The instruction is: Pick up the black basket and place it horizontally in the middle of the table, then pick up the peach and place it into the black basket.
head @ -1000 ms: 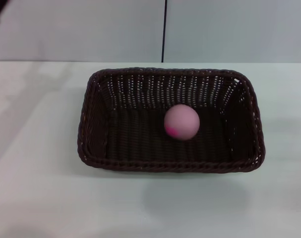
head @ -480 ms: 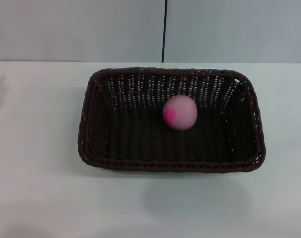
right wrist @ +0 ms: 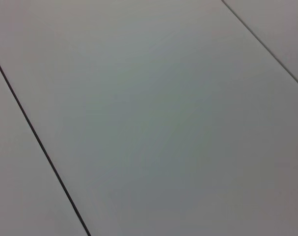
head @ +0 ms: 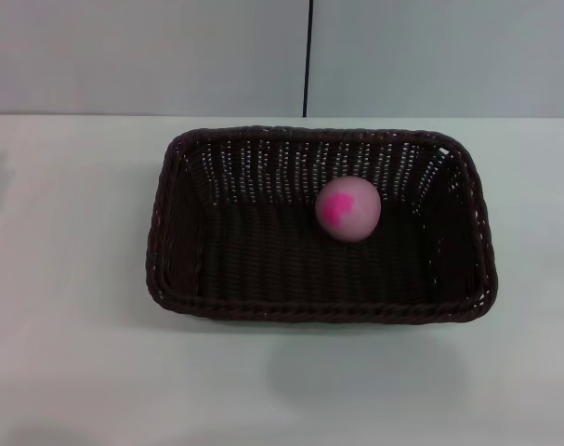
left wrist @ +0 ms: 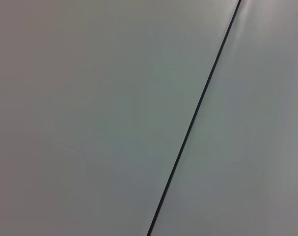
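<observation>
The black basket lies lengthwise across the middle of the white table in the head view. The peach lies inside it, right of centre and near the far wall, with its magenta patch turned up. Neither gripper shows in the head view. Both wrist views show only a plain grey wall with a thin dark seam.
A grey wall with a vertical dark seam stands behind the table's far edge. The same kind of seam crosses the left wrist view and the right wrist view.
The peach has rolled inside the basket, first toward the far wall, then a little right, and its magenta patch has turned upward. The dark shape at the top left has gone.
</observation>
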`<state>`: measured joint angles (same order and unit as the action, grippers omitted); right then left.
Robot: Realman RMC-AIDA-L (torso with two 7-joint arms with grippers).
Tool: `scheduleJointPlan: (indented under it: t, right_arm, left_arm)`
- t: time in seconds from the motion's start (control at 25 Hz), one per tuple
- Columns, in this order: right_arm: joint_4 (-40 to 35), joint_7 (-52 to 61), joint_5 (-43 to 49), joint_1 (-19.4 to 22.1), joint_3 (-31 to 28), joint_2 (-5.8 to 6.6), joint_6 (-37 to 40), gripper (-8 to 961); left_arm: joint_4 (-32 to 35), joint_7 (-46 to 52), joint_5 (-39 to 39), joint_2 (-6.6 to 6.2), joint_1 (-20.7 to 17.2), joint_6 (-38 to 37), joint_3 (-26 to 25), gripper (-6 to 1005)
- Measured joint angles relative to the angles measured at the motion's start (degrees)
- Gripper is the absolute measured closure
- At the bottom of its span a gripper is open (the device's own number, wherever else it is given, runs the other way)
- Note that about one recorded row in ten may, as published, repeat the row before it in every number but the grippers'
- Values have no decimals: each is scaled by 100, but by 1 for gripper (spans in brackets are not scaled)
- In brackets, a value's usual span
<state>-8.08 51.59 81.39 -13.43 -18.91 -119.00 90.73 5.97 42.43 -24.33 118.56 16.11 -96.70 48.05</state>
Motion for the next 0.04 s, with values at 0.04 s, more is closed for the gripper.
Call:
scheduleJointPlan:
  t: [0.04]
  right_arm:
    - [0,0,0,-4,-1,0,-1,346]
  left_arm:
    - [0,0,1,0,0,-9,6,197]
